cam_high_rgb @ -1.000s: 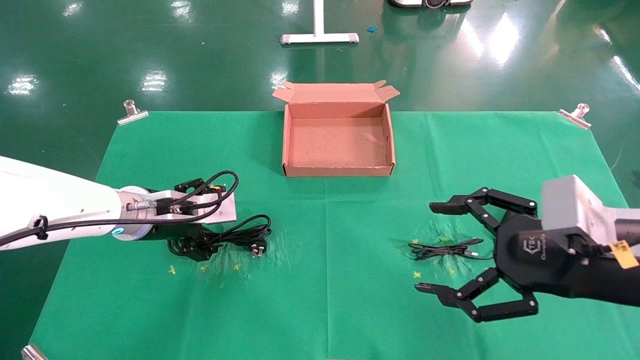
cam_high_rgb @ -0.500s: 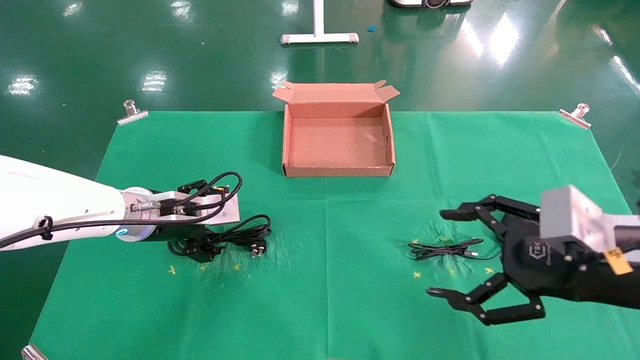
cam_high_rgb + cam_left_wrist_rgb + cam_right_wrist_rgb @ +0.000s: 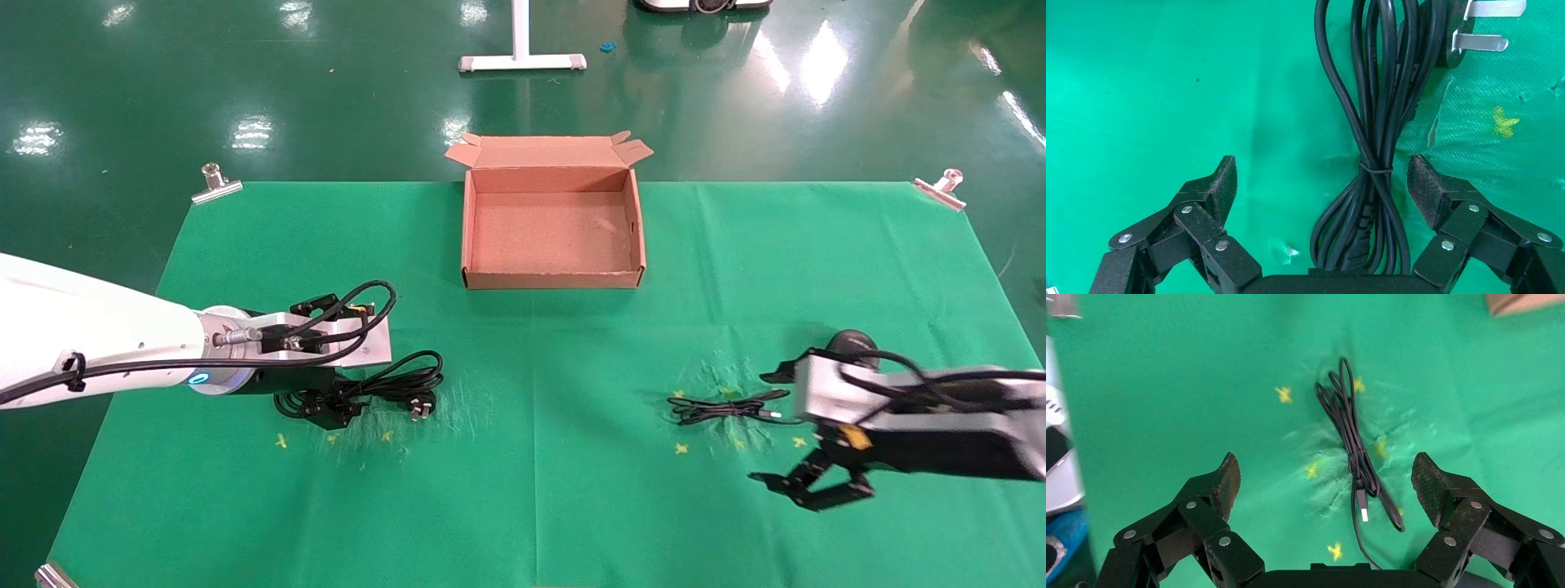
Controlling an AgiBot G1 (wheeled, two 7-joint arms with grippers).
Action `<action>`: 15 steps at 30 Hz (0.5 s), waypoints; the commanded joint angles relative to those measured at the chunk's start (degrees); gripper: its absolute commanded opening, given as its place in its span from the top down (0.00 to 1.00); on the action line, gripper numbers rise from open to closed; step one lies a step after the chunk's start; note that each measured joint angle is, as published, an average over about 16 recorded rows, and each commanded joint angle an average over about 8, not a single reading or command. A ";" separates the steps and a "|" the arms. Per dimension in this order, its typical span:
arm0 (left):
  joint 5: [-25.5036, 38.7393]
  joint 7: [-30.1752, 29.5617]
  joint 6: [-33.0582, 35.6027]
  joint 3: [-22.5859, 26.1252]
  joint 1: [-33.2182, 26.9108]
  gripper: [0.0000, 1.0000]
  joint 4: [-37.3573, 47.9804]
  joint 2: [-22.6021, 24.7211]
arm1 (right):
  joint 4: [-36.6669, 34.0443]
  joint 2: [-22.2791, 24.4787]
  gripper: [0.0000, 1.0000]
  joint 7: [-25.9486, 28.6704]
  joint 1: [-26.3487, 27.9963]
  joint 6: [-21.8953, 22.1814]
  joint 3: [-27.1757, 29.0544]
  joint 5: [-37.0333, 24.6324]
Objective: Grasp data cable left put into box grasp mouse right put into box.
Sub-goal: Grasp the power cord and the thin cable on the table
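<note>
left gripper [image 3: 1321, 184]: mine, low over the green cloth on my left side, fingers spread wide, the data cable's tied waist sits between the two pads, neither pad touches it.
left fingers [image 3: 1220, 184]: black, ribbed pads facing each other, one on each side of the bundle.
data cable [image 3: 1379, 116]: thick black cord, looped and cinched with a thin tie near the middle, lying flat on the cloth; in the head view it shows just beside my left wrist [image 3: 372, 392].
plug [image 3: 1468, 27]: chunky, metal prongs showing, at the end of the bundle away from my palm, resting on the cloth.
right gripper [image 3: 1324, 484]: mine, above the cloth on my right side, fingers wide apart, nothing held; in the head view it sits near the thin cord's end [image 3: 784, 433].
thin cord [image 3: 1352, 441]: slim black bundle with a small connector at its end, flat on the cloth among yellow marks, ahead of my right fingers and apart from them.
mouse [image 3: 851, 341]: dark rounded shape just behind my right wrist block in the head view, mostly hidden; cannot tell more.
box [image 3: 552, 282]: brown cardboard, open, lid flaps standing at the far edge, at the far middle of the cloth, well apart from both cords; nothing inside.
green cloth [image 3: 572, 457]: covers the table, clipped at the corners.
</note>
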 commanded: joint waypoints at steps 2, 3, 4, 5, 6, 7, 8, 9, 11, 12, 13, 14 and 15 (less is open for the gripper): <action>0.00 0.00 0.00 0.00 0.00 0.00 0.00 0.00 | -1.00 -2.48 0.00 1.72 0.62 1.43 -1.35 -3.48; 0.00 0.00 0.00 0.00 0.00 0.00 0.00 0.00 | -1.68 -3.37 0.00 2.09 0.93 1.75 -1.67 -4.17; 0.00 0.00 0.00 0.00 0.00 0.00 0.00 0.00 | -2.38 -4.25 0.00 2.32 1.29 2.05 -2.04 -4.95; 0.00 0.00 0.00 0.00 0.00 0.00 0.00 0.00 | -3.13 -5.12 0.00 2.43 1.66 2.33 -2.41 -5.76; 0.00 0.00 0.00 0.00 0.00 0.00 0.00 0.00 | -3.98 -6.01 0.00 2.48 2.05 2.63 -2.78 -6.57; 0.00 0.00 0.00 0.00 0.00 0.00 0.00 0.00 | -4.88 -6.90 0.00 2.48 2.43 2.91 -3.16 -7.36; 0.00 0.00 0.00 0.00 0.00 0.00 0.00 0.00 | -5.75 -7.71 0.00 2.41 2.82 3.16 -3.50 -8.10; 0.00 0.00 0.00 0.00 0.00 0.00 0.00 0.00 | -6.62 -8.48 0.00 2.27 3.23 3.39 -3.83 -8.80; 0.00 0.00 0.00 0.00 0.00 0.00 0.00 0.00 | -8.21 -9.87 0.00 1.89 4.02 3.78 -4.40 -9.99; 0.00 0.00 0.00 0.00 0.00 0.00 0.00 0.00 | -8.95 -10.48 0.00 1.67 4.40 3.92 -4.64 -10.46; 0.00 0.00 0.00 0.00 0.00 0.00 0.00 0.00 | -9.64 -11.02 0.00 1.42 4.78 4.04 -4.87 -10.92; 0.00 0.00 0.00 0.00 0.00 0.00 0.00 0.00 | -10.26 -11.50 0.00 1.20 5.11 4.14 -5.08 -11.36; 0.00 0.00 0.00 0.00 0.00 0.00 0.00 0.00 | -10.85 -11.94 0.00 0.99 5.45 4.25 -5.30 -11.84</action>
